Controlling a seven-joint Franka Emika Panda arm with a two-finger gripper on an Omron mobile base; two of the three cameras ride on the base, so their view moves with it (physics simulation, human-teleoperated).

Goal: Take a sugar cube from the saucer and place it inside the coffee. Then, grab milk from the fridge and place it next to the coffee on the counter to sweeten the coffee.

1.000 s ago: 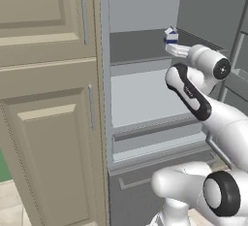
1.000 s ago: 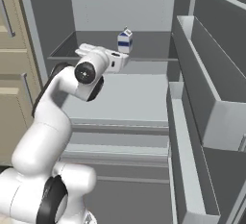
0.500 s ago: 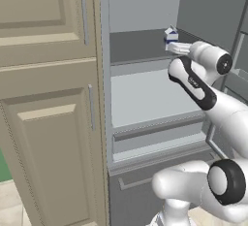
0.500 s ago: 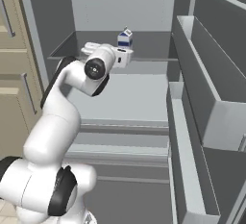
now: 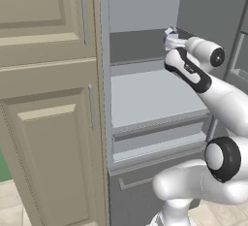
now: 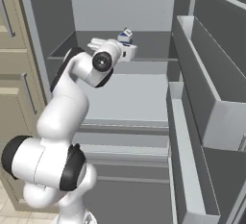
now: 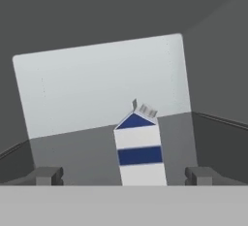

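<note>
Ahead of the spread fingertips of the gripper [image 7: 124, 175], the milk [image 7: 139, 146] stands upright on a grey shelf [image 6: 149, 65] of the open fridge [image 6: 120, 6], untouched by either pad.

The arm's wrist hides most of the milk [image 5: 170, 31] in both base views.

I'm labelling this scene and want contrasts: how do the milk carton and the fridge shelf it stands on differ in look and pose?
The milk is white with a dark blue band and blue gable top; the shelf is plain grey. The milk stands upright, slightly tilted in the hand view; the shelf lies flat. The milk is small and narrow; the shelf spans the fridge interior. Both sit ahead of the open gripper.
</note>
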